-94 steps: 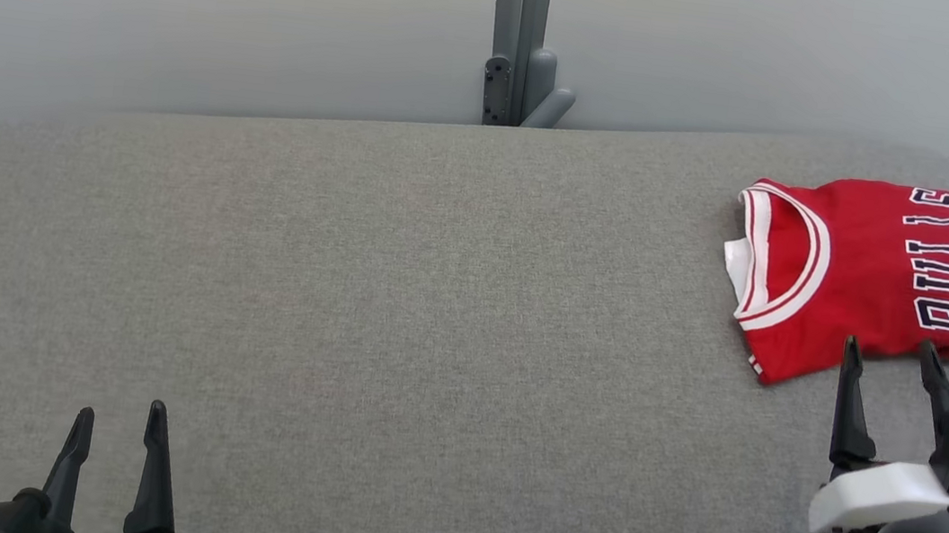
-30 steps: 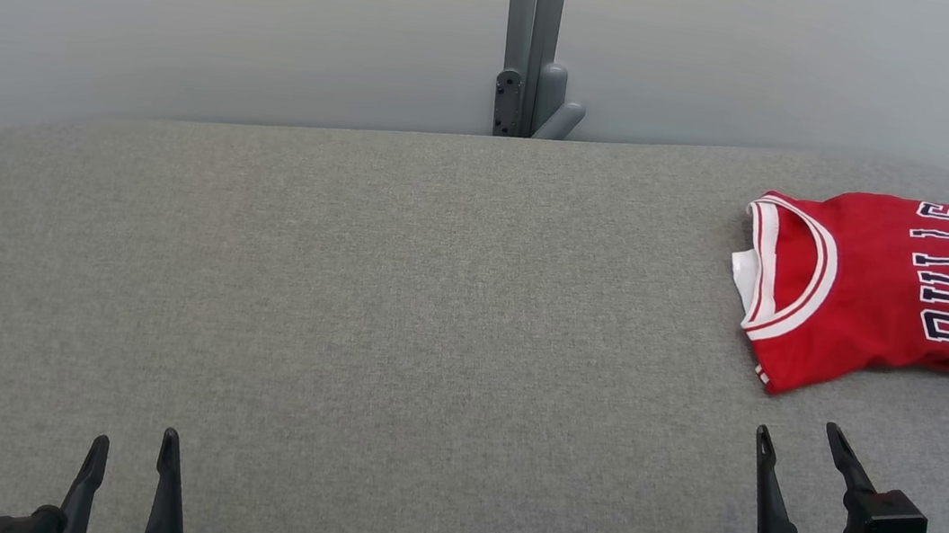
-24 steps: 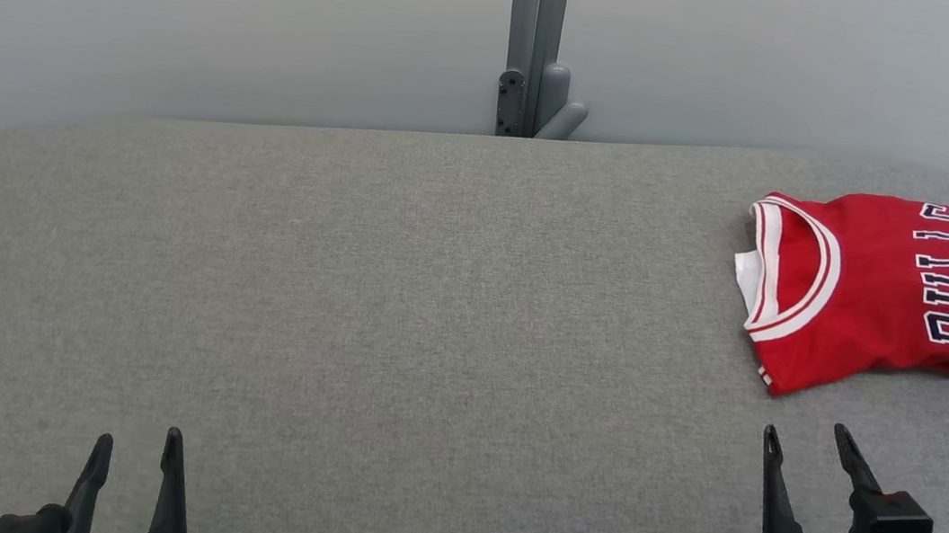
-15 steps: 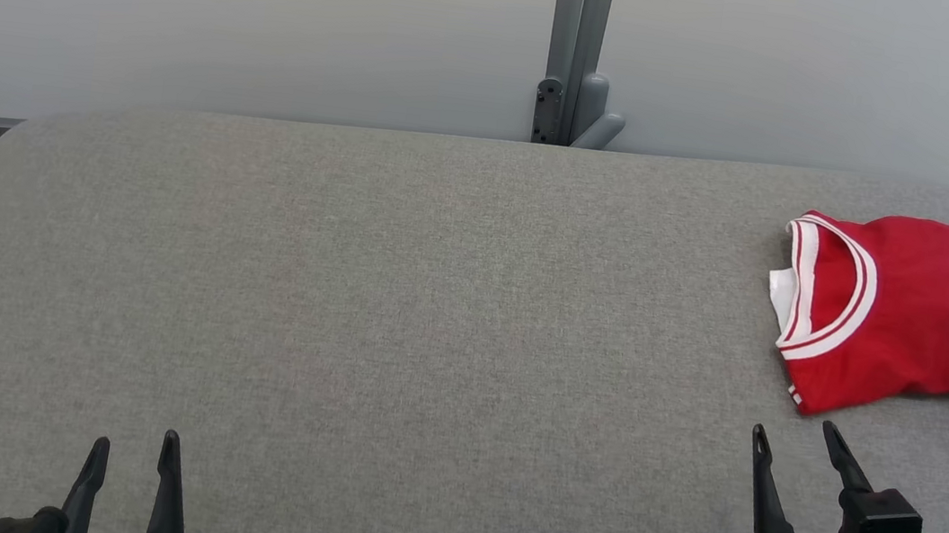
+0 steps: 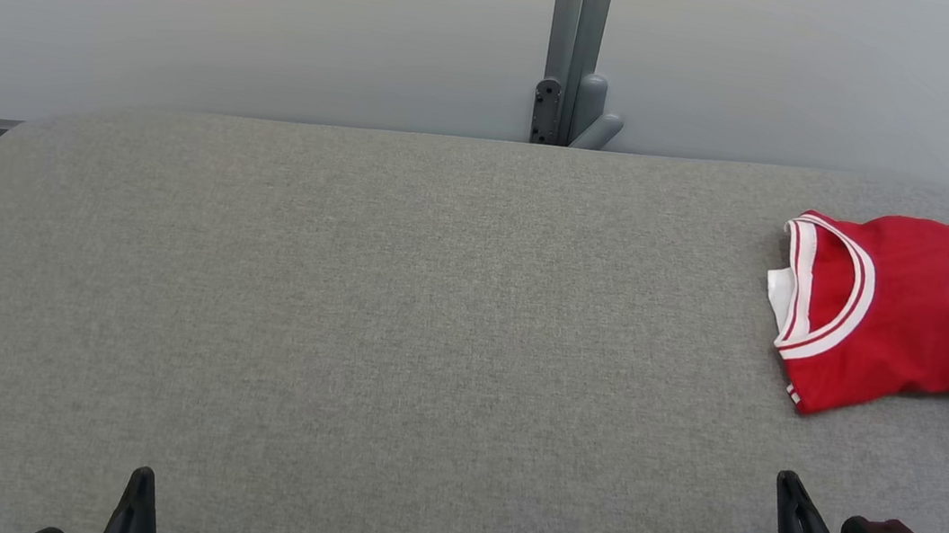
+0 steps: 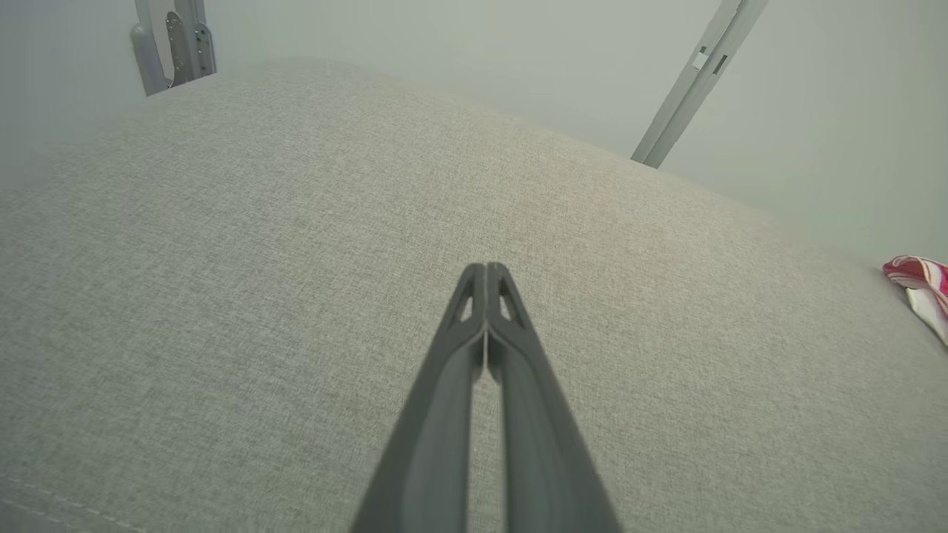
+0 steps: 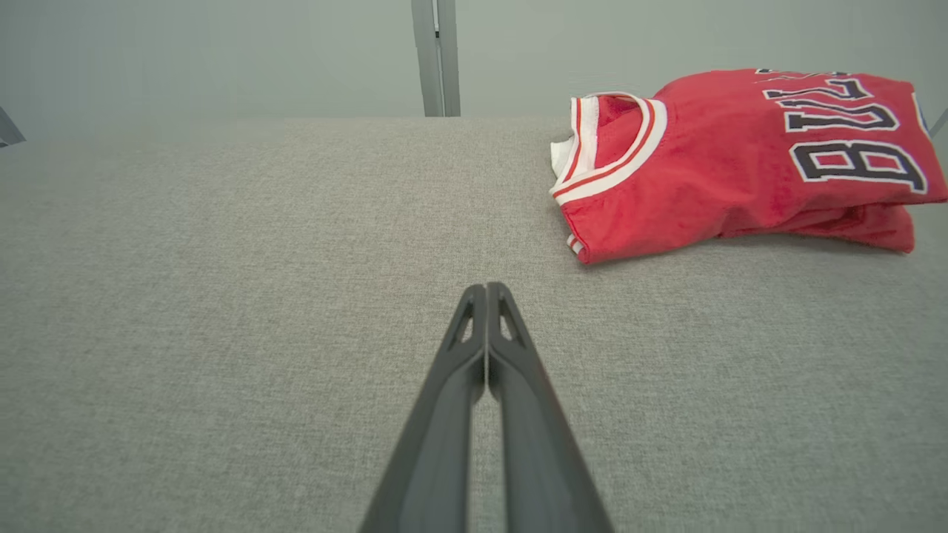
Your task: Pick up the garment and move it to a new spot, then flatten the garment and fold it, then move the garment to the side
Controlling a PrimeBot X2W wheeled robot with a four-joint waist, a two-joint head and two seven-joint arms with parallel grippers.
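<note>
Folded jersey point(image 7: 740, 170) ahead-right of closed right gripper point(image 7: 486, 285), well apart

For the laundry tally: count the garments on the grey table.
1: a folded red Bulls jersey at the far right of the grey table. The head view cuts off the right end, so more could lie there.

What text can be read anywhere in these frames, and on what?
"BULLS": dark letters with white outlines on the folded red jersey, running sideways in the head view.
No other word, number or label can be read. Where the jersey meets the head view's right edge, any further print is cut off.
</note>
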